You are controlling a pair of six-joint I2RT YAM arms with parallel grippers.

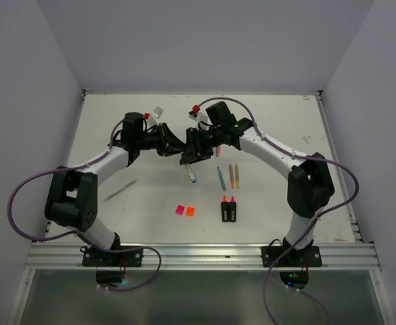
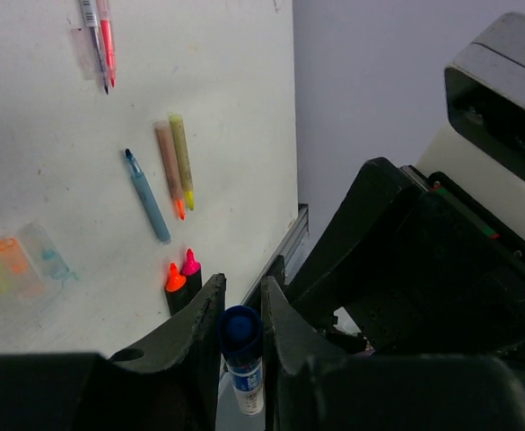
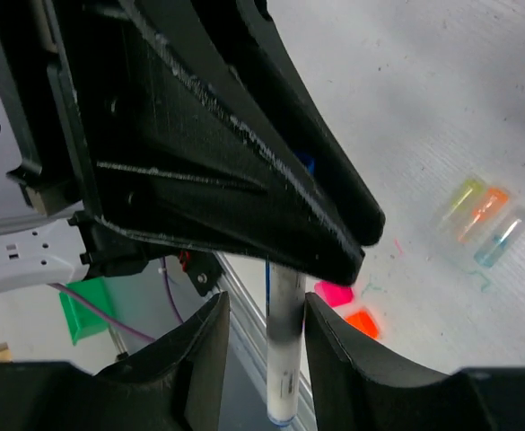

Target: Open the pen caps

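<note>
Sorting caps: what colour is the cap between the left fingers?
The cap is dark blue; left wrist view shows best.

Loose pens and highlighters on the white counter (image 1: 157,223).
Two black highlighter bodies (image 1: 229,210) side by side, orange tip left, pink tip right; just beyond them blue pen (image 1: 221,178), orange pen (image 1: 231,175), yellow pen (image 1: 236,176) roughly parallel; thin dark pen (image 1: 120,190) well apart at left.

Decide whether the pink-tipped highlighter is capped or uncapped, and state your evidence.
Uncapped: the pink-tipped highlighter shows its bare pink tip, and the pink cap lies apart from it, beside the orange cap.
</note>
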